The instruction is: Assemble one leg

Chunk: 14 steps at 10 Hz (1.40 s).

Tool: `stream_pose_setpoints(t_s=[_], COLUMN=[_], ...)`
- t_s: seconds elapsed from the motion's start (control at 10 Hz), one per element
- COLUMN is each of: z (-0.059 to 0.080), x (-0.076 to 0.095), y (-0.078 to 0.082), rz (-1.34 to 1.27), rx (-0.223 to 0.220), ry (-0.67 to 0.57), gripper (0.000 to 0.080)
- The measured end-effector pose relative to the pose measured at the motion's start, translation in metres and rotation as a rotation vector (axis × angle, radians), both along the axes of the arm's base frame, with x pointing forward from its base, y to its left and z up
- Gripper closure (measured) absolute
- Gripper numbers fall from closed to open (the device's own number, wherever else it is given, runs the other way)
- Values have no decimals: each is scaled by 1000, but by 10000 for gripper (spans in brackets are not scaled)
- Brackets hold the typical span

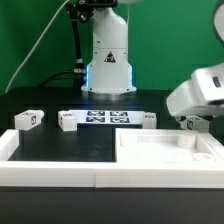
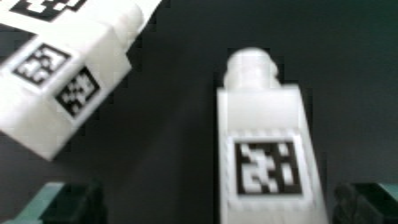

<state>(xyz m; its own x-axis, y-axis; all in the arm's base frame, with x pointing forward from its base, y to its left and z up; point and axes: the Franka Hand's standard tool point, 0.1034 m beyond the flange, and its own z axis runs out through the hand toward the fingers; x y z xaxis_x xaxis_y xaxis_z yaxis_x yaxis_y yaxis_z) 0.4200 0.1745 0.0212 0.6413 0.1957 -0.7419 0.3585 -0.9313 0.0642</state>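
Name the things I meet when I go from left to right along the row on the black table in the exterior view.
first leg → second leg → marker board → third leg → gripper, above the table at the right edge.

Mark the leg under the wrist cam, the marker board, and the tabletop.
the leg [image 2: 263,125], wrist view, white face just above its tag
the marker board [image 1: 105,117], exterior view, middle of its tagged top
the tabletop [image 1: 150,152], exterior view, bare flat surface
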Motion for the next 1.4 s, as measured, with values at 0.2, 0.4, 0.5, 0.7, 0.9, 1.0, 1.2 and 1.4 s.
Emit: stream_pose_setpoints(t_s=[0.2, 0.4, 0.5, 0.7, 0.9, 1.0, 1.2, 1.4], z=[-7, -9, -12, -14, -14, -14, -14, -14], x=[-4, -3, -5, -7, -7, -7, -7, -7], y=[7, 5, 4, 5, 5, 5, 5, 5], rz=[-13, -21, -23, -22, -21, -21, -21, -21], rx=[-17, -13, -11, -14, -13, -13, -13, -13], ry=[4, -2, -6, -5, -4, -4, -4, -4], gripper=[151, 151, 151, 151, 416, 511, 510, 510])
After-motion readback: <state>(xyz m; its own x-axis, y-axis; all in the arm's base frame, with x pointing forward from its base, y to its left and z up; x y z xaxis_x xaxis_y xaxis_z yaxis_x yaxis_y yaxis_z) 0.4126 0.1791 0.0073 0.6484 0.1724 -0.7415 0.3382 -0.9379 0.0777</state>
